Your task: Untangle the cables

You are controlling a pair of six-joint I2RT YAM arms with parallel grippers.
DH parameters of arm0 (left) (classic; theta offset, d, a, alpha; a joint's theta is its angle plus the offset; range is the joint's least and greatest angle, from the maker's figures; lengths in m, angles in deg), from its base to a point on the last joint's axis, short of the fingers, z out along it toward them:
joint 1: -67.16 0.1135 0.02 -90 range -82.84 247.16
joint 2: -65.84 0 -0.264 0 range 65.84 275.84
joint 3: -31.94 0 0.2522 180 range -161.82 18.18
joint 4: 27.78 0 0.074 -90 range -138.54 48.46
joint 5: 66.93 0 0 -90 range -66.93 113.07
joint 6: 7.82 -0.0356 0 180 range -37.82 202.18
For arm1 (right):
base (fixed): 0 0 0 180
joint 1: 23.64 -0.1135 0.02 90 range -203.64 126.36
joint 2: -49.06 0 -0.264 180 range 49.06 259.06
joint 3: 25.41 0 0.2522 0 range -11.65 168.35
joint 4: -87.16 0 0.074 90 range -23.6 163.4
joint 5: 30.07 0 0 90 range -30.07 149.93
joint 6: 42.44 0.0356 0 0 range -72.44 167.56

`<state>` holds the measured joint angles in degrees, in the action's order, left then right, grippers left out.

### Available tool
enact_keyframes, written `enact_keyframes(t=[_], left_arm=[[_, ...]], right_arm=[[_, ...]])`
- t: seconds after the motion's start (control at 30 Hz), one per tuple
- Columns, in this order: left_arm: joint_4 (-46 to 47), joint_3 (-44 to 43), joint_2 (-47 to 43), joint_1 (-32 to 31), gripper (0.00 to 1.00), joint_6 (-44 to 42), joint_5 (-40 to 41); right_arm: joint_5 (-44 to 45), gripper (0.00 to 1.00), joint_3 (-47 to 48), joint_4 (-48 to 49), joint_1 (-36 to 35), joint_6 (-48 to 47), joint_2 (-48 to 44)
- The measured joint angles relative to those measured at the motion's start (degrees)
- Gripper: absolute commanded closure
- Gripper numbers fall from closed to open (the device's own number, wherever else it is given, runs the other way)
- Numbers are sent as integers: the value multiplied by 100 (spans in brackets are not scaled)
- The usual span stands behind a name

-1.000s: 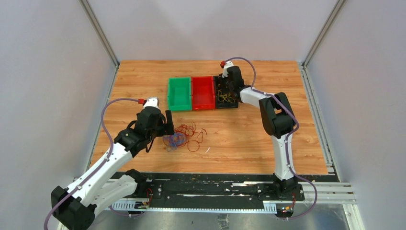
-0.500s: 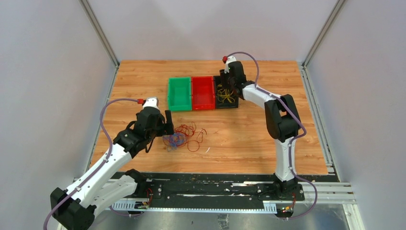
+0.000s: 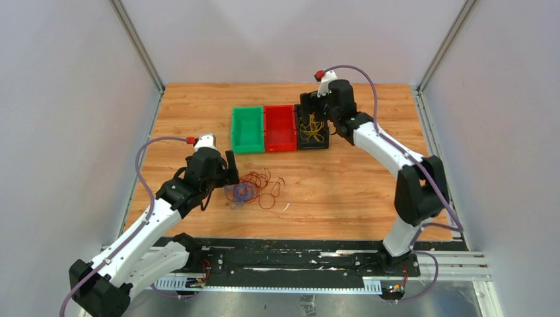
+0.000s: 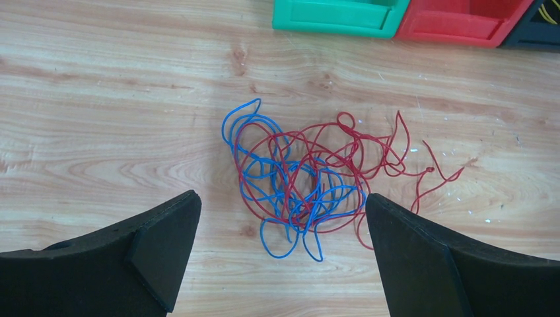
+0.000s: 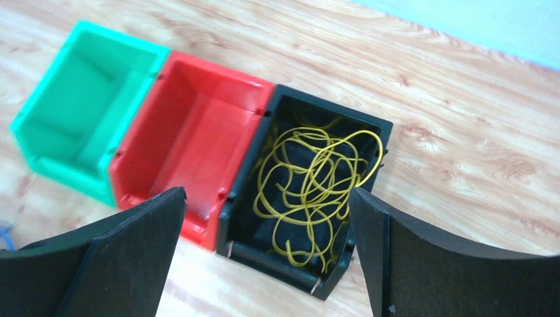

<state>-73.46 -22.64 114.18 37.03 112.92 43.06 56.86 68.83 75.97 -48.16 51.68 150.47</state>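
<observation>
While yellow cables (image 5: pixel 309 177) fill black bin (image 5: pixel 272 264), red-blue tangle (image 4: pixel 300 188) on table (image 4: pixel 99 132)

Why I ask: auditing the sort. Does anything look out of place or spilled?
Only the red and blue wires: one knotted heap lying loose on the table. The yellow wires sit inside the black bin. Small white flecks dot the wood beside the heap.

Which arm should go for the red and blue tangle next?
Left. The left gripper, open, hangs just over the tangle; the right gripper is open over the far black bin with the yellow cables.
</observation>
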Motion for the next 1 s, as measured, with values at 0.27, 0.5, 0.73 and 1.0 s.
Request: enact_keyframes(t=[0.27,0.5,0.73,1.0], left_arm=[[507,210,780,691,1,356,-739],[1158,518,1611,970,10,417,-1821],[1622,520,2343,970,24,389,-2341],[1882,503,3018,970,65,358,-2586]], right_arm=[[-1191,4,-1644,-4,-1167,-1244,-1799],[-2704,9,-2358,-643,-1746,-2824,-1504],[-3071,13,-1943,-1038,-1749,-3821,-367],[-3209,65,-1204,-1346,-1749,-4317,442]])
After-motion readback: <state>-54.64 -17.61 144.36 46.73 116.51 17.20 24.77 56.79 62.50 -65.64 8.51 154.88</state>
